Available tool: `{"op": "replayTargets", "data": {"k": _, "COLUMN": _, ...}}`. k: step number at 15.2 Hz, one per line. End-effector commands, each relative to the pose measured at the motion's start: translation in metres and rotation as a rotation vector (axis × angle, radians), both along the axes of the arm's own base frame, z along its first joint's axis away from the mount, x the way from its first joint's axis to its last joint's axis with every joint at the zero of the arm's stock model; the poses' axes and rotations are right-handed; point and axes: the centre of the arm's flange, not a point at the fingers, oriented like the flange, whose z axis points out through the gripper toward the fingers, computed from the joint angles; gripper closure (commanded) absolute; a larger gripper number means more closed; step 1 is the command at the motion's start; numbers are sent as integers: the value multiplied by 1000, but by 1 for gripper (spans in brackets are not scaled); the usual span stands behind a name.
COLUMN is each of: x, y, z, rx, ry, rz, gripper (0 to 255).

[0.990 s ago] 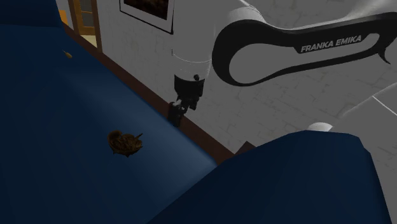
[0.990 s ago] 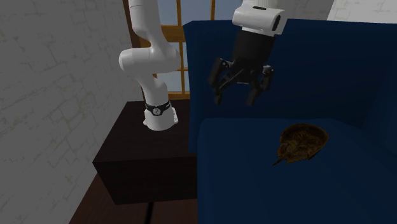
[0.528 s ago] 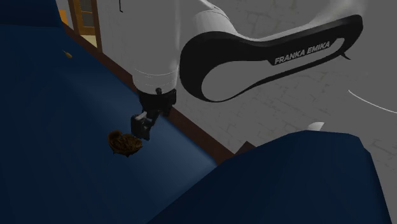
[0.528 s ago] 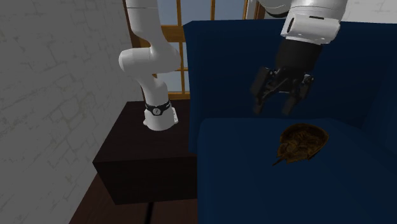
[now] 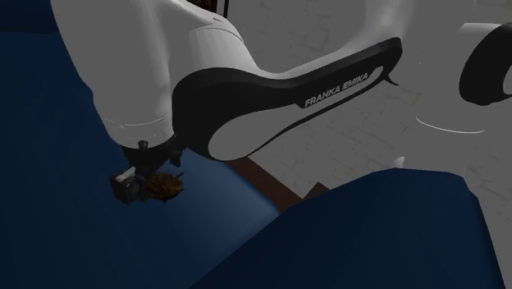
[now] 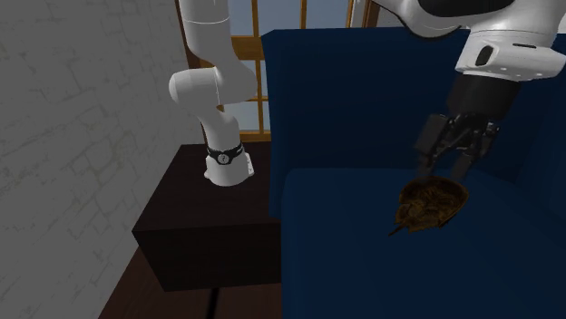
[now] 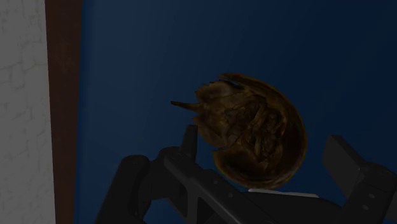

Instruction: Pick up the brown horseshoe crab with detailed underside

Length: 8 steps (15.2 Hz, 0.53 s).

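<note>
Pale grey brick walls (image 6: 82,109) and a wood-framed window (image 6: 254,63) back a dark blue sofa (image 6: 363,263), with the arm's dark box stand (image 6: 200,227) beside it. On the seat lies the brown horseshoe crab (image 6: 434,201), underside up, between the spread fingers of the gripper (image 6: 442,172).

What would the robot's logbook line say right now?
phase: pre-grasp | horseshoe crab: on blue sofa seat, not lifted | jaws: open, either side of it
</note>
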Motion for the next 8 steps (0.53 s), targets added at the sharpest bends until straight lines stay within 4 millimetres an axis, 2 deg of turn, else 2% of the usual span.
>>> {"op": "replayTargets", "data": {"k": 1, "x": 0, "y": 1, "z": -11, "rx": 0, "ry": -3, "rz": 1, "gripper": 0}}
{"op": "replayTargets", "data": {"k": 5, "x": 0, "y": 1, "z": -32, "rx": 0, "ry": -3, "rz": 1, "gripper": 0}}
{"op": "replayTargets", "data": {"k": 7, "x": 0, "y": 1, "z": -35, "rx": 0, "ry": -3, "rz": 1, "gripper": 0}}
{"op": "replayTargets", "data": {"k": 8, "x": 0, "y": 1, "z": -34, "rx": 0, "ry": -3, "rz": 1, "gripper": 255}}
